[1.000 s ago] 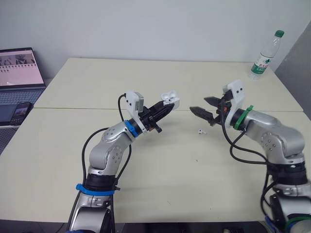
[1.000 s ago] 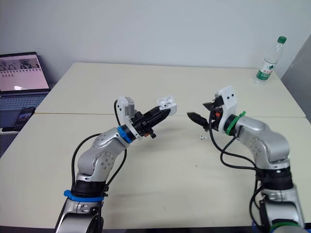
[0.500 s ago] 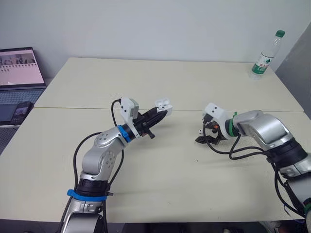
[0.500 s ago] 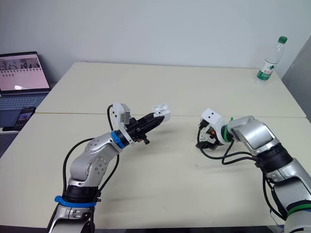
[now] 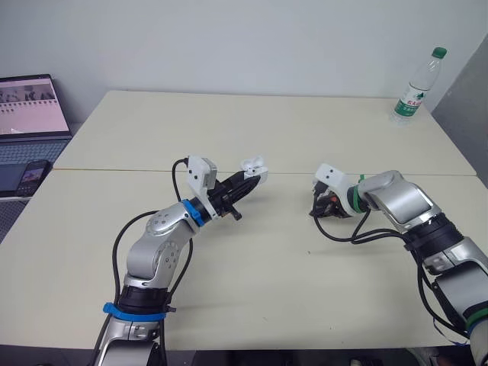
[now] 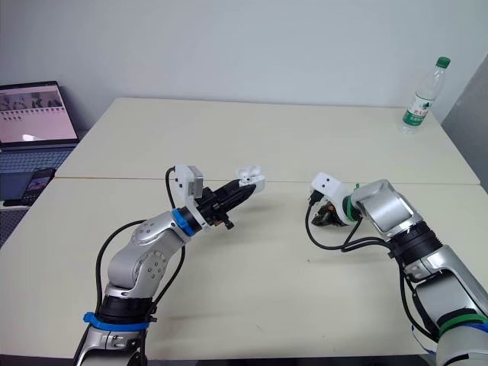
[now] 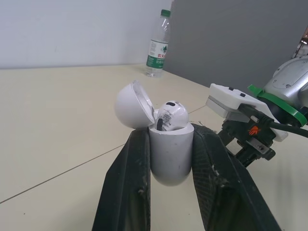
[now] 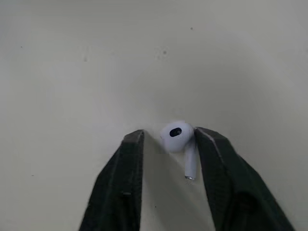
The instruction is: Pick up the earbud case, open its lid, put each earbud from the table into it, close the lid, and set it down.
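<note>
**A:** Anything hard to make out? From the head camera the right gripper (image 8: 169,132) is tucked under its own wrist, so I can't see its fingers there.

**B:** Wrist camera sorts that out. Fingers apart, straddling the loose earbud (image 8: 177,137), which lies on the table (image 5: 252,282). It sits closer to one finger, maybe touching, honestly can't tell.

**A:** And the case?

**B:** Up off the table. The left gripper (image 7: 169,132) is clamped on the case (image 7: 169,161), which is upright with its lid (image 7: 129,103) flipped open and one seated earbud (image 7: 171,113) inside. The slot behind that is hidden.

**A:** Room?

**B:** Pale beige table with a seam across it and a bottle (image 5: 416,86) at the far right corner. There's a laptop (image 5: 27,107) cut off at the left edge, a phone (image 5: 29,177) in front of it, and a plain light wall (image 5: 229,38).
</note>
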`<action>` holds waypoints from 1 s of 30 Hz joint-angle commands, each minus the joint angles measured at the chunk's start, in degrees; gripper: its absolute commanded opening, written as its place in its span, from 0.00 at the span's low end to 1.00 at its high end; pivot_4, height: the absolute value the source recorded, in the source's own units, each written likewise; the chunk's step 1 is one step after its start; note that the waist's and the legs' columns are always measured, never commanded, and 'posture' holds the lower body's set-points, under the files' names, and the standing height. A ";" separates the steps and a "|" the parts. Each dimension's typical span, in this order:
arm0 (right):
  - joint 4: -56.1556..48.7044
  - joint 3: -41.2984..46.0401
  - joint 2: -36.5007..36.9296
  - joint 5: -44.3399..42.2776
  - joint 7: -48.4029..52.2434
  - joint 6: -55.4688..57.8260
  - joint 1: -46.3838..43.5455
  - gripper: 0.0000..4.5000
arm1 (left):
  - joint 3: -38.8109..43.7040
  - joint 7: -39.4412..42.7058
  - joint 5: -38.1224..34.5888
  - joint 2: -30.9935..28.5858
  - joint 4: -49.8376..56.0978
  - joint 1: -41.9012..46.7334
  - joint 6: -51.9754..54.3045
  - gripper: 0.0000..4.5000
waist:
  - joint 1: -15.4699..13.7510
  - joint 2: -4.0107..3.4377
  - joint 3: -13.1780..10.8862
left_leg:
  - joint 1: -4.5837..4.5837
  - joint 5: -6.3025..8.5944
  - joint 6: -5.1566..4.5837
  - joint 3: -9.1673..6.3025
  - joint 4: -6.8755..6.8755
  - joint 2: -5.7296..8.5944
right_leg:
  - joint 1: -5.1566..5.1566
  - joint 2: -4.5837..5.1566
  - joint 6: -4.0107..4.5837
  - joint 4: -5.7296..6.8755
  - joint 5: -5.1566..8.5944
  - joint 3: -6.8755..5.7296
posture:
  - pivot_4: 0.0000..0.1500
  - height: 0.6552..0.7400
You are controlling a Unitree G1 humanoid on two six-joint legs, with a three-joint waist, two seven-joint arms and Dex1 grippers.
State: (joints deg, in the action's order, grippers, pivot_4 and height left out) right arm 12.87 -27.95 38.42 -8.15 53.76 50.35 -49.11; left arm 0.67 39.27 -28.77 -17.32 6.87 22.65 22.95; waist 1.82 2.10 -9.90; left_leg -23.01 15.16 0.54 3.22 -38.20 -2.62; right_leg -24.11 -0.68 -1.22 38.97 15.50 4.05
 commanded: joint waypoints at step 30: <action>-4.79 9.03 26.80 8.65 30.12 -50.69 22.87 0.25 | -0.24 0.55 -0.27 -0.14 2.88 0.62 -0.35 0.17 | 0.02 -0.02 -0.02 | 0.17 -0.02 0.03 0.12 -0.34 -0.03 | 0.18 -0.09 -0.04 0.07 -0.04 0.01 | 1.00 0.95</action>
State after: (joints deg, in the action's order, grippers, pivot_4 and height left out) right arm 8.92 -20.30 64.67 -0.47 83.37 -1.19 -25.50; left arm 0.25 39.48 -28.63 -17.33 7.50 22.70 23.22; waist 1.84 2.09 -9.92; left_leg -22.86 15.14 0.56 3.33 -38.58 -2.65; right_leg -23.91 -0.76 -1.27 39.04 15.46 4.06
